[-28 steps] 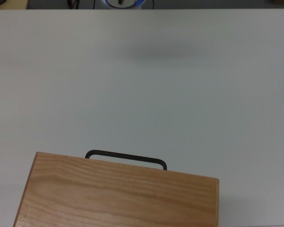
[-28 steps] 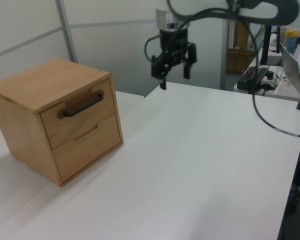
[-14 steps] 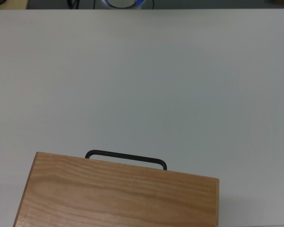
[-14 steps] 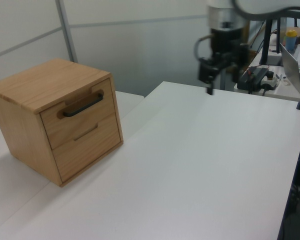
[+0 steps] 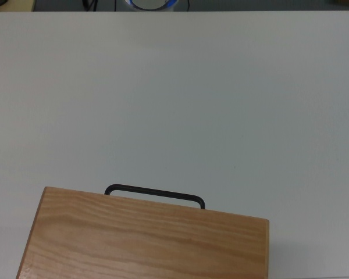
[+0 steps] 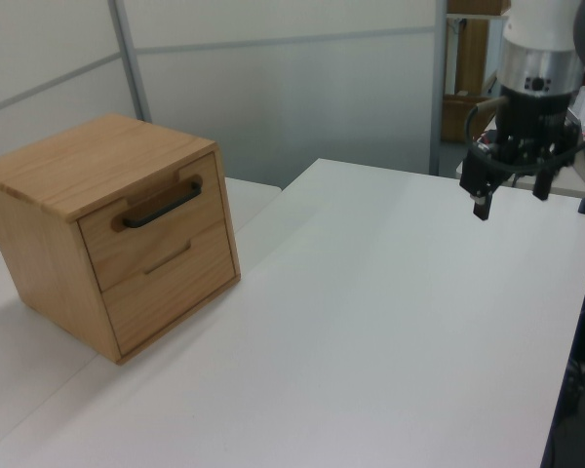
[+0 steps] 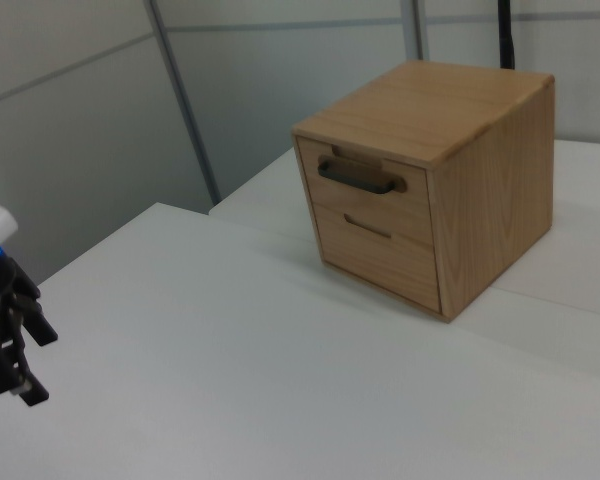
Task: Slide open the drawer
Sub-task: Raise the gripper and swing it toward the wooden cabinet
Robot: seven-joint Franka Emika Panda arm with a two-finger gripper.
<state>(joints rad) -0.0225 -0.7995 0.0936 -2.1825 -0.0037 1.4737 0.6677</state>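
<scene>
1. Top view: the cabinet (image 5: 145, 241) sat at 6 o'clock on the worktop (image 5: 174, 99), its black handle (image 5: 154, 195) protruding.
2. Left view: the drawer (image 6: 154, 220) sat shut at 9 o'clock; the claw (image 6: 513, 192) hung released at 2 o'clock, well apart.
3. Right view: the drawer (image 7: 362, 196) lay at 1 o'clock, the claw (image 7: 8, 370) at 8 o'clock.

Well away from the gripper (image 6: 512, 193), the cabinet (image 6: 49, 244) is showing light wood with clear grain, smooth and softly sheened, and the drawer (image 6: 156, 229) front is wearing the same pale timber. Its bar handle (image 6: 162, 205) is looking like black metal, matt. Beneath the gripper, the table (image 6: 370, 322) is reading as smooth, matt white. The gripper itself is presenting black, dull-finished parts under a white, glossy arm casing (image 6: 541, 29).
</scene>
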